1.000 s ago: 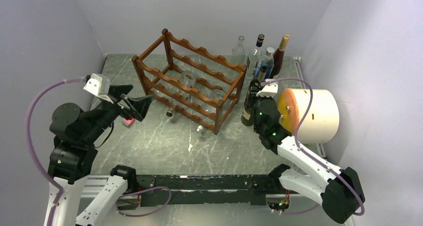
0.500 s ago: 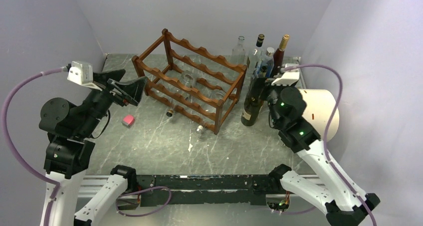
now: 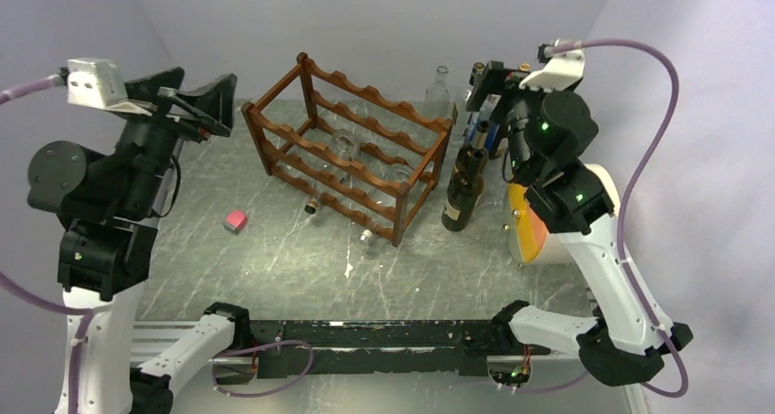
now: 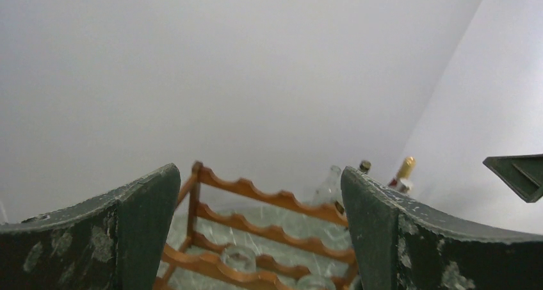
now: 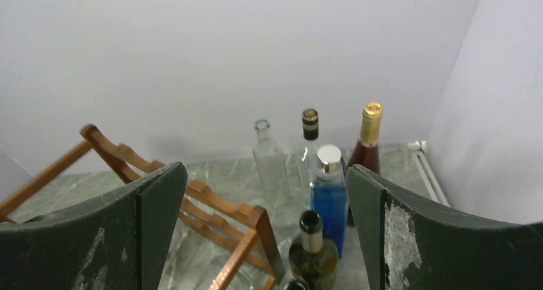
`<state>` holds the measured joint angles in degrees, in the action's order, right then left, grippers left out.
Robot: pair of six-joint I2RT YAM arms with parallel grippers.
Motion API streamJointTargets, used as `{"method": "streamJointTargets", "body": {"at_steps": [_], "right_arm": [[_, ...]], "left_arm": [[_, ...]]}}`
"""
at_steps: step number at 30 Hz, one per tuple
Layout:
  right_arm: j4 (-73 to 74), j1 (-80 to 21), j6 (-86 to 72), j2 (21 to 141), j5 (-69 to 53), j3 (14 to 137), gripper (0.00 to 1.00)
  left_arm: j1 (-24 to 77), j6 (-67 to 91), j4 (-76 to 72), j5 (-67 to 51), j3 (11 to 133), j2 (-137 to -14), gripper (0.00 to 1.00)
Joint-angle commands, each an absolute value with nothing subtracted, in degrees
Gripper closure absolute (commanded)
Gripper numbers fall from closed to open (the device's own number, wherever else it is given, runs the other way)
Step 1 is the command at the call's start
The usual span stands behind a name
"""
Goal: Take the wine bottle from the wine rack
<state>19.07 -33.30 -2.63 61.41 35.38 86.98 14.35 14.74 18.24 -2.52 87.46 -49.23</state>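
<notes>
The wine rack (image 3: 352, 149) is a reddish-brown frame with wavy rails in the middle of the table, and clear bottles (image 3: 343, 145) lie in it. The dark wine bottle (image 3: 456, 204) stands upright on the table just right of the rack, with nothing gripping it. My right gripper (image 3: 489, 78) hangs open high above it. The right wrist view looks down between the fingers at an olive bottle neck (image 5: 312, 231) and the rack's end (image 5: 259, 229). My left gripper (image 3: 206, 90) is raised left of the rack, open and empty, with the rack (image 4: 256, 194) ahead of it.
Several upright bottles stand at the back right: a clear one (image 5: 269, 162), a blue one (image 5: 330, 197) and a brown one with gold foil (image 5: 368, 143). A white tub with an orange lid (image 3: 557, 231) lies on its side at the right. A small pink block (image 3: 236, 220) sits left of the rack.
My right gripper opened off the dark bottle, leaving it standing beside the rack, then rose almost straight up. My left arm lifted higher and swung left, still open.
</notes>
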Motion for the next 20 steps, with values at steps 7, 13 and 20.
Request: {"method": "streamJointTargets", "body": {"at_steps": [7, 13, 20], "right_arm": [[22.5, -32.9, -5.8, 56.7, 31.9, 94.9, 0.00], [22.9, -32.9, -6.8, 53.0, 35.7, 93.0, 0.00], [23.6, -32.8, -7.6, 52.0, 35.9, 92.1, 0.00]], "left_arm": [[14.7, 8.5, 9.7, 4.3, 90.9, -46.3, 0.01], [14.7, 9.4, 8.9, 3.6, 89.2, -45.9, 0.01], [14.7, 10.2, 8.6, 2.8, 87.5, -45.5, 0.01]]}}
